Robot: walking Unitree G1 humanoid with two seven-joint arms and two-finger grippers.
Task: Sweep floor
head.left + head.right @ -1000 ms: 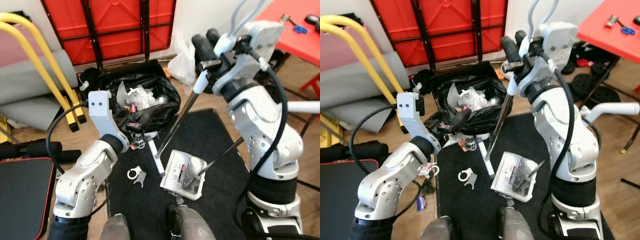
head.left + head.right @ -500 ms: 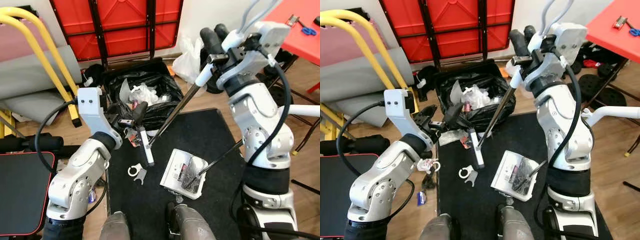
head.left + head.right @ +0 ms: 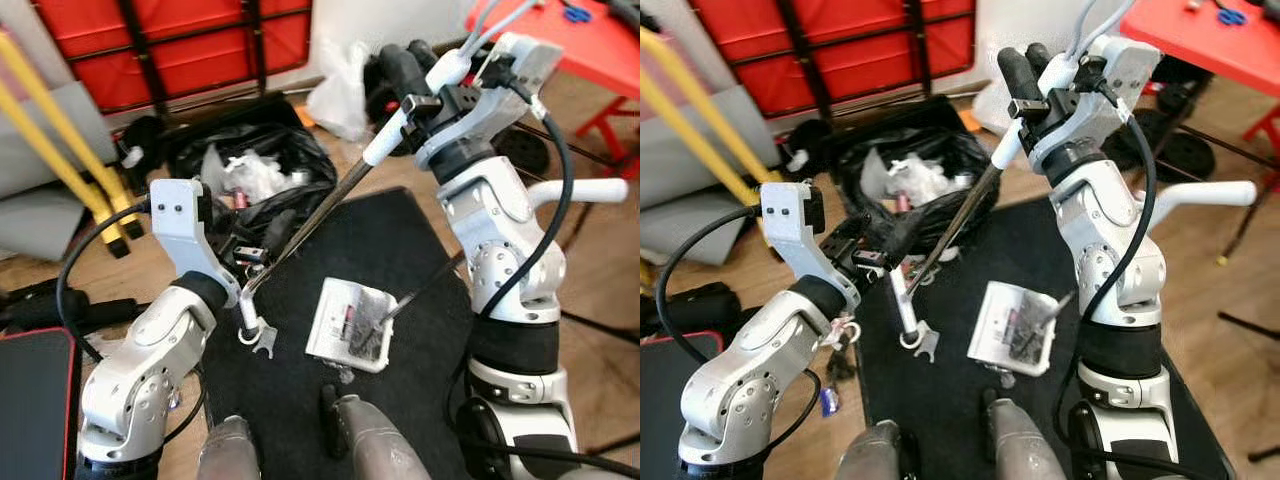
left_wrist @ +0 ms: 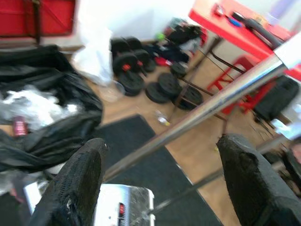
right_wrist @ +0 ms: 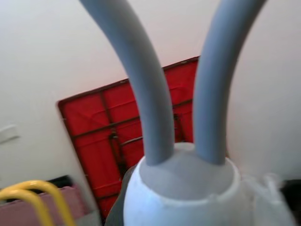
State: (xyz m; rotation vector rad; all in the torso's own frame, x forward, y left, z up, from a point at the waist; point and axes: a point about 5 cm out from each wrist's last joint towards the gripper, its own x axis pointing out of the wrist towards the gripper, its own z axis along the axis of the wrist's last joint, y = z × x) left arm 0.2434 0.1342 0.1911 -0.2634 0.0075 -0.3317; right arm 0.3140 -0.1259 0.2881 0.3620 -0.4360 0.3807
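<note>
My right gripper is raised high, shut on the white grip of a long metal broom pole. The pole slants down to the left, and its white lower end rests by a small white clip on the black mat. My left gripper is open beside the pole's lower part. In the left wrist view the pole crosses between the spread fingers without touching them. A silver dustpan holding dark debris lies on the mat to the right, its thin handle slanting up.
An open black rubbish bag with white scraps lies beyond the mat. Red folded panels and yellow tubes stand at the back left. A red table and dumbbell weights are on the right. A red-rimmed black case lies at the left.
The pole's lower end has swung left, from beside the dustpan to the white clip. The whole view has shifted as the camera moved.
</note>
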